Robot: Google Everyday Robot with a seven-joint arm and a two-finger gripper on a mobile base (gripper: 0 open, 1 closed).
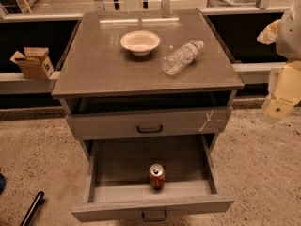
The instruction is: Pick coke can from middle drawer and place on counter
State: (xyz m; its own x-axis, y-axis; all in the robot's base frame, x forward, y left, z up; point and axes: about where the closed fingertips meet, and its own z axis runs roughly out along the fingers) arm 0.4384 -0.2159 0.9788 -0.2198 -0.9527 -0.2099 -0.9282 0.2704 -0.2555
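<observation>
The coke can stands upright inside the open middle drawer, near its front wall and about mid-width. The drawer is pulled out toward me, and its unmarked front has a small black handle. Above it is a shut drawer front with a white scratch. The grey-brown counter tops the cabinet. My arm's cream-coloured parts hang at the right edge of the view. The gripper is there, right of the cabinet and well away from the can, higher than the counter top.
A cream bowl and a clear plastic water bottle lying on its side are on the counter. A cardboard box sits on a ledge at the left. A black object lies on the floor at the lower left.
</observation>
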